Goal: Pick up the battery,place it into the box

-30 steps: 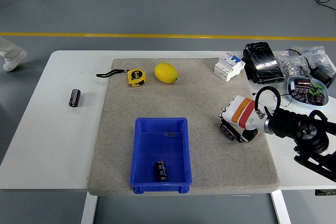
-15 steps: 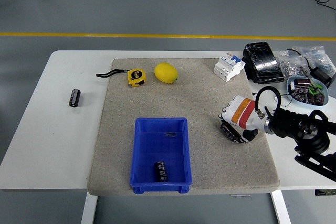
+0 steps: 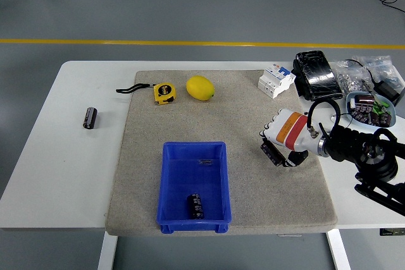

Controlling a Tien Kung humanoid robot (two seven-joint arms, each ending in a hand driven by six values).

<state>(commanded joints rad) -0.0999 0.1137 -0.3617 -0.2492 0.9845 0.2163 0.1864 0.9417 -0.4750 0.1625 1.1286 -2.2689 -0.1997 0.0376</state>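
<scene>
A black battery (image 3: pixel 196 207) lies inside the blue box (image 3: pixel 173 184), near its front wall. A second black battery (image 3: pixel 90 118) lies on the bare white table at the left. My right hand (image 3: pixel 278 145) hovers over the grey mat to the right of the box, fingers curled downward and holding a black battery. The left arm is out of sight.
A yellow tape measure (image 3: pixel 164 92) and a lemon (image 3: pixel 200 88) sit at the mat's far edge. A white breaker (image 3: pixel 276 80), a black pack (image 3: pixel 316 74), bagged parts (image 3: pixel 354 74) and a bowl of small parts (image 3: pixel 370 109) crowd the right side.
My right hand has lifted slightly and shifted a little toward the far left. The other batteries and the box have not moved.
</scene>
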